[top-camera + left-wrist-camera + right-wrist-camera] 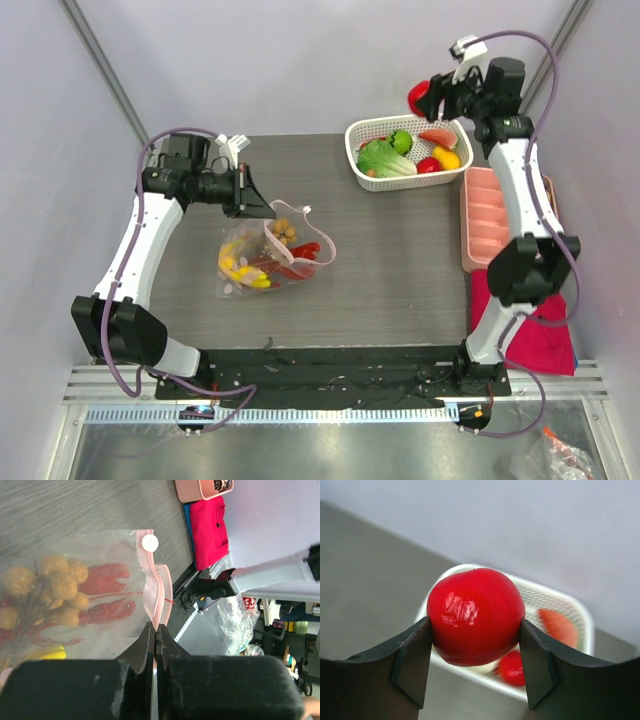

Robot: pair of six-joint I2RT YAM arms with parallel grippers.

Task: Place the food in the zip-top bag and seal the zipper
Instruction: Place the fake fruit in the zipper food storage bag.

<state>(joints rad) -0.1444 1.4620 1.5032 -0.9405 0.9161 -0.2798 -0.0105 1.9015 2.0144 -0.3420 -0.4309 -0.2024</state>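
Zip-top bag [272,256] lies left of and before the basket [352,140].

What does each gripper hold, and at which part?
Left gripper pinches the zip-top bag at its zipper; right gripper clamps a red round fruit by its sides.

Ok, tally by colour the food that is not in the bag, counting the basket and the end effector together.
Green: 2, the leafy vegetable and the green round fruit in the white basket.
Red: 4, the slice, the small red piece and the red piece behind the leafy vegetable in the basket, and the red round fruit in the right end effector.
Yellow: 1, the yellow piece in the basket.
Total: at least 7.
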